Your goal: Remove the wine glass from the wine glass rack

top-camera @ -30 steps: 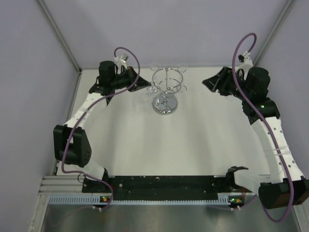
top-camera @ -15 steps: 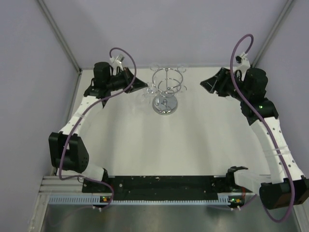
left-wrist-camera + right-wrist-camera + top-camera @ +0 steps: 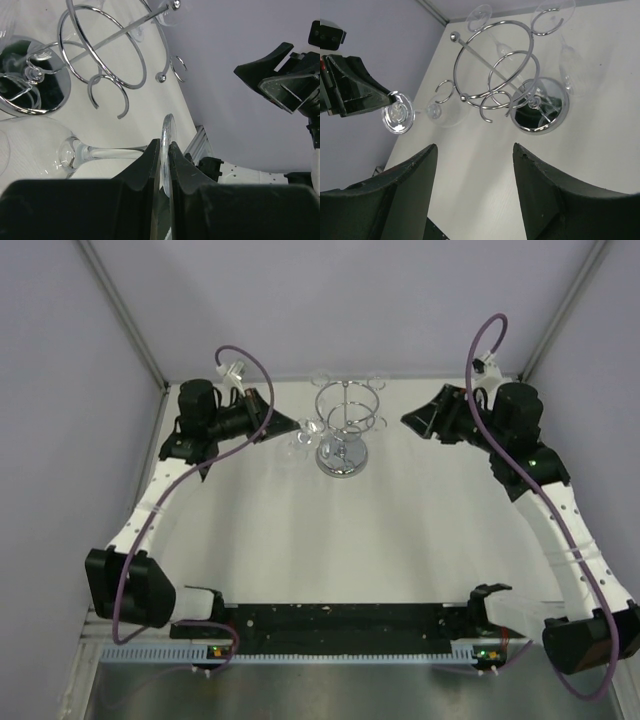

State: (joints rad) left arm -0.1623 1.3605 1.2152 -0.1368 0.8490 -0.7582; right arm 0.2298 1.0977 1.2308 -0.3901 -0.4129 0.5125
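Note:
The chrome wine glass rack [image 3: 343, 433] stands at the back middle of the table; it also shows in the left wrist view [image 3: 102, 55] and the right wrist view [image 3: 506, 75]. My left gripper [image 3: 283, 425] [image 3: 165, 145] is shut on the round foot of a clear wine glass [image 3: 100, 151]. The glass [image 3: 442, 114] hangs upside down in the air just left of the rack, free of the wire loops, its bowl toward the table. My right gripper [image 3: 415, 420] [image 3: 474, 145] is open and empty, to the right of the rack.
Other clear glasses [image 3: 572, 62] still hang from loops on the far side of the rack. The rack's mirrored base [image 3: 540, 112] rests on the white table. Lilac walls close the back and sides.
My left arm has drawn back to the left with the glass, carrying it away from the rack's loops. My right gripper has shifted slightly left toward the rack.

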